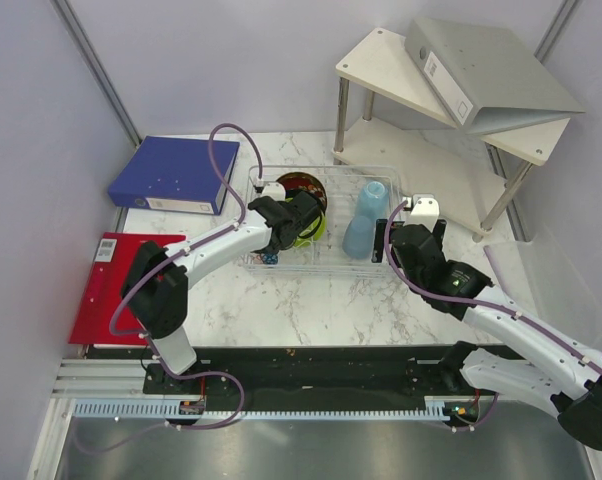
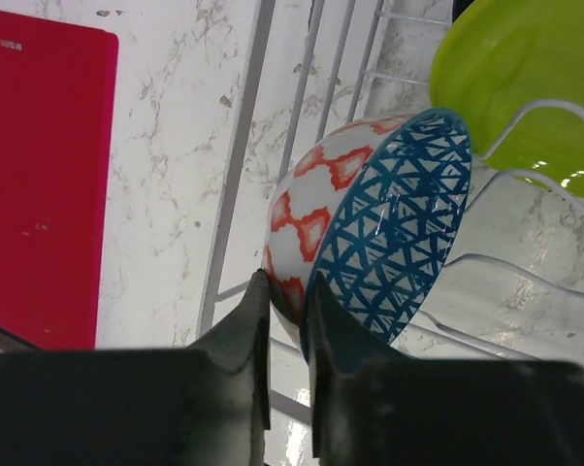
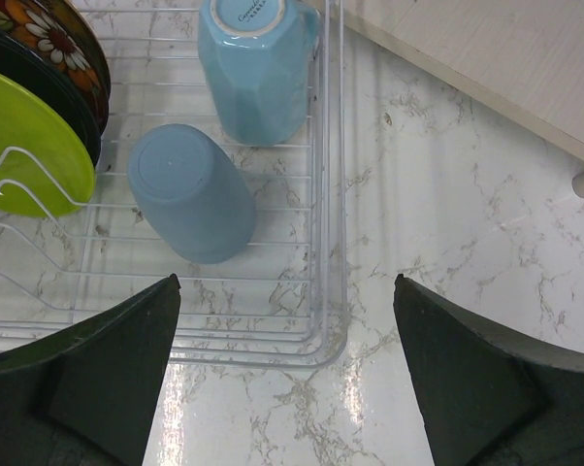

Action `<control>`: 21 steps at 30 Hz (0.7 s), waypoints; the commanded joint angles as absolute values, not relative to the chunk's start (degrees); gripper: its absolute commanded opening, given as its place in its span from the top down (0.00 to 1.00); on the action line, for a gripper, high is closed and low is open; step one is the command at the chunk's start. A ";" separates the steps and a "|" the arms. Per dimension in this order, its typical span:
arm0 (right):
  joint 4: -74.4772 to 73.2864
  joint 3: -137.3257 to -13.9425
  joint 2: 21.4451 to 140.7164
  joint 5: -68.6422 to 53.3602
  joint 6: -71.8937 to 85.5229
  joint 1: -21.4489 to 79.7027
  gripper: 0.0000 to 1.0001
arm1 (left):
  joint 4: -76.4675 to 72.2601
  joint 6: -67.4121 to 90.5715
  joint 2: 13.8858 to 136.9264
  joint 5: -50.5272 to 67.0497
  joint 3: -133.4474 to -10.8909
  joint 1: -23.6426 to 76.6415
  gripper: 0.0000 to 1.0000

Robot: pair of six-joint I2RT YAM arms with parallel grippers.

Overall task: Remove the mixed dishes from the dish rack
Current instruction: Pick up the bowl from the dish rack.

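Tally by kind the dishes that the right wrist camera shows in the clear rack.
Cups: 2 (a light blue faceted cup and a light blue smooth cup, both upside down)
Plates: 3 (a lime-green plate, a black plate and a dark flower-patterned plate)
Total: 5

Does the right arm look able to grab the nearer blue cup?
Probably yes: the right hand is wide open just short of the dish rack, and nothing covers the nearer blue cup.
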State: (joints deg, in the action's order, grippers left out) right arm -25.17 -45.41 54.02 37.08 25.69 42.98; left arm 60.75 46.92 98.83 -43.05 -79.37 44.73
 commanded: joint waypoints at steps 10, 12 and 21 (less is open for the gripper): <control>-23.64 -45.09 53.79 37.62 26.54 43.33 0.02 | 60.99 50.10 95.98 -45.35 -80.76 45.00 0.98; -23.64 -45.09 53.79 37.53 26.72 43.33 0.02 | 61.52 49.75 95.45 -45.79 -82.00 45.26 0.98; -23.47 -44.82 53.96 37.88 27.07 43.24 0.02 | 66.35 50.79 97.90 -54.12 -87.71 49.73 0.98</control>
State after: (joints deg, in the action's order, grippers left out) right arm -24.82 -45.34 54.02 37.10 26.26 43.03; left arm 67.11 47.09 98.74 -49.39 -82.96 45.69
